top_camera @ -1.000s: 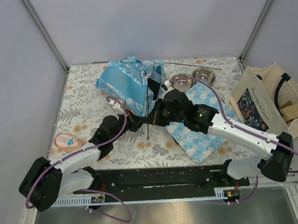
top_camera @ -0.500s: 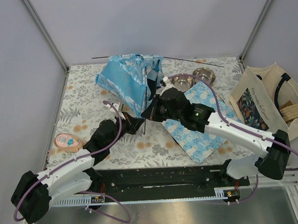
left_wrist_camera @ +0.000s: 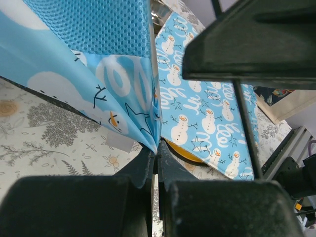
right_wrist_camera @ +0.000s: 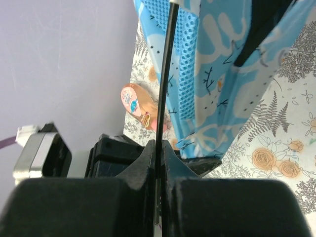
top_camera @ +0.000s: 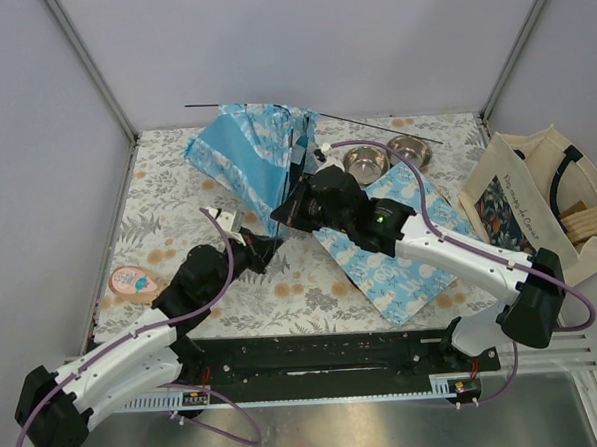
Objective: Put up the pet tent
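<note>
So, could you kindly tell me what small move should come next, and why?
Probably the right fingers should ease the pole towards the tent corner that the left fingers pinch. Both grips are shut, the tent hangs slack, and the pole stands apart from that corner.

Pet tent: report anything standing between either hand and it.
Nothing visible does. The left hand is shut on a lower fabric corner of the pet tent, and the right hand is shut on its thin black pole.
</note>
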Motion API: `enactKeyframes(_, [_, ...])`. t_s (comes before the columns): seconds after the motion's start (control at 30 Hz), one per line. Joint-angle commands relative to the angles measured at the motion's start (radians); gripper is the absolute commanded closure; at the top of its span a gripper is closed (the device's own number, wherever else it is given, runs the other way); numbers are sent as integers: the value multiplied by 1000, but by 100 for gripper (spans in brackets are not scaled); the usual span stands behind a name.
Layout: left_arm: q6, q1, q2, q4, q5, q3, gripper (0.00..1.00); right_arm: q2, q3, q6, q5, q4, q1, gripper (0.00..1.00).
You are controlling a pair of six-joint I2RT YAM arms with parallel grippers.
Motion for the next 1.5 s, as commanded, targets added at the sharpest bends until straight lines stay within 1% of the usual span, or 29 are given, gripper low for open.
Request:
enactKeyframes(0.0, [53, -54, -67, -121, 143, -29, 100, 31, 74, -10, 314, 161, -67, 100])
enactKeyframes(0.13, [8, -56, -65, -150, 102, 12, 100, 63, 91, -13, 294, 173, -67, 100])
enactKeyframes(0.23, [-78, -56, -41, -219, 50, 70, 100, 78, 79, -15, 294, 204, -67, 100])
enactKeyframes(0.37, [-210, -56, -5, -290, 21, 126, 100, 98, 76, -13, 291, 225, -64, 100])
enactKeyframes(0.5, [-302, -56, 10, -356, -27, 166, 100, 107, 59, -12, 309, 253, -61, 100])
enactKeyframes(0.67, [-349, -54, -2, -374, -39, 190, 100, 127, 56, -91, 280, 274, -47, 100])
enactKeyframes(0.73, [-359, -56, -5, -409, -50, 218, 100, 141, 53, -136, 289, 276, -35, 100])
enactKeyframes(0.8, [-391, -56, -2, -437, -61, 245, 100, 153, 39, -167, 274, 334, -27, 100])
enactKeyframes(0.87, [-404, -56, 5, -451, -59, 267, 100, 164, 28, -185, 266, 353, -15, 100])
enactKeyframes(0.93, [-419, -56, 12, -475, -87, 285, 100, 164, 16, -202, 252, 360, -4, 100])
enactKeyframes(1.03, [-454, -54, 12, -515, -154, 296, 100, 143, -16, -231, 211, 356, 2, 88])
enactKeyframes(1.13, [-477, -54, 7, -523, -188, 282, 100, 112, -33, -253, 162, 304, 2, 73])
enactKeyframes(1.2, [-487, -54, 5, -519, -193, 272, 100, 95, -47, -263, 127, 291, 2, 70])
enactKeyframes(1.27, [-491, -54, 8, -514, -194, 262, 100, 78, -55, -265, 85, 230, 2, 61])
enactKeyframes(1.33, [-491, -54, 13, -497, -191, 244, 100, 55, -70, -271, 53, 216, 2, 55])
enactKeyframes(1.43, [-490, -54, 28, -496, -194, 232, 100, 29, -72, -291, -1, 195, 2, 47])
enactKeyframes(1.47, [-490, -52, 33, -500, -196, 230, 100, 26, -67, -293, -17, 184, 2, 46])
